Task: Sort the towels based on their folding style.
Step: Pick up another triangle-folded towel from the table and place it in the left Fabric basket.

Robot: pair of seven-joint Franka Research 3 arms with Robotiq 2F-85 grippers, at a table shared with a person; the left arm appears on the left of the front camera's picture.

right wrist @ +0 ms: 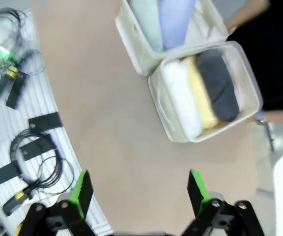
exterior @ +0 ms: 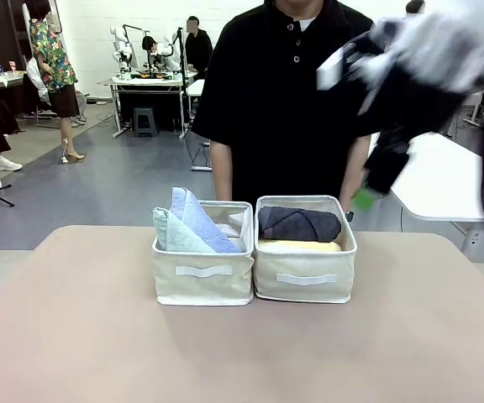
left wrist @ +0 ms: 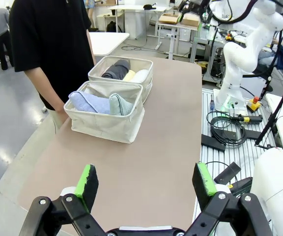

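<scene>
Two beige bins sit side by side, touching, mid-tabletop (exterior: 74, 336), toward the person's side. Left bin (exterior: 202, 281) holds the two cone-folded towels: light blue towel (exterior: 198, 220) and pale green towel (exterior: 173, 235), leaning against each other, tips sticking up above the rim. Right bin (exterior: 304, 275) holds rolled towels lying flat: dark grey towel (exterior: 299, 224) nearest the person, yellow towel (exterior: 301, 246) next to it, white towel (right wrist: 181, 98) on the robot's side, seen from above in the right wrist view. Pink towel can't be made out.

Person in black shirt (exterior: 288, 101) stands right behind the bins, at the far edge.

Left gripper (left wrist: 145, 183) is wide open, nothing between the green pads, hovering over bare tabletop well back from the bins. Right gripper (right wrist: 137, 188) also wide open and empty, high above the tabletop looking down at the bins; in the front view the right arm (exterior: 418, 75) is a blurred shape at upper right, with one green pad (exterior: 363, 200) showing just right of the right bin, above the tabletop.

Cables (right wrist: 33, 157) lie on the ribbed surface beside the tabletop.
</scene>
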